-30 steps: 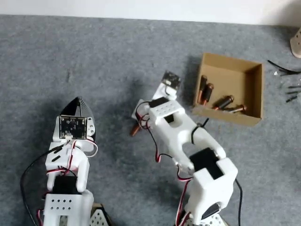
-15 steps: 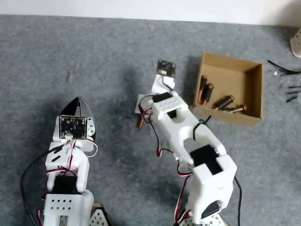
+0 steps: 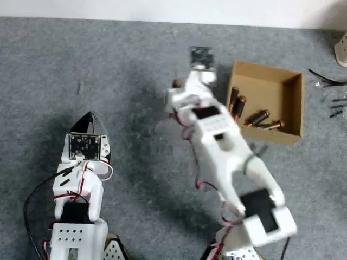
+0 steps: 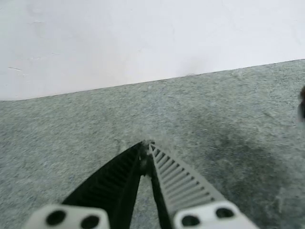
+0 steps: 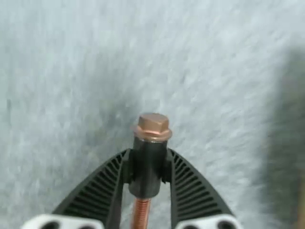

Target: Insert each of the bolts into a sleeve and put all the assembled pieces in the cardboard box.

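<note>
We see the right gripper pinching a sleeve with a bolt through it, seemingly near the cardboard box, left gripper closed, empty.

The right gripper carries the copper bolt in its black sleeve from frame centre to upper centre; its arm extends.

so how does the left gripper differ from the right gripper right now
The left gripper is shut on nothing; the right gripper is shut on a dark sleeve with a copper bolt through it. The left gripper is far from the cardboard box; the right gripper is stretched out close to it. Both are shut.
</note>
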Tool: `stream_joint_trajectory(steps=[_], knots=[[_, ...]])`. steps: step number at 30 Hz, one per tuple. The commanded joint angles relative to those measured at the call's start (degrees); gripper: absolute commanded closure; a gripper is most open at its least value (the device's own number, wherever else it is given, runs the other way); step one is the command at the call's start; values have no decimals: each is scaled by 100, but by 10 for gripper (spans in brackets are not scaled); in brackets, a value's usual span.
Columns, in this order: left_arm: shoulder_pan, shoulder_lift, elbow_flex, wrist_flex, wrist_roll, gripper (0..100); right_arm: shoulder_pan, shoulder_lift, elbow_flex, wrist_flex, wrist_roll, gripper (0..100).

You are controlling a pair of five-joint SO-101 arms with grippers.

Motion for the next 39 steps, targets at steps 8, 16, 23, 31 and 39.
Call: stream_joint_trajectory(steps=[8,16,23,31,39], knots=[[171,22,110,-105,0,993,1727,-2598,1982,-1578,70,994],[198,22,110,-105,0,993,2905,-1209,1007,-1657,-897,994],[198,31,110,-105,0,993,2976,1059,-927,-831,-941,990],[207,31,110,-105,0,993,3029,2193,-2677,699,-949,859],[207,31,110,-105,0,993,2993,2132,-2712,708,-949,700]])
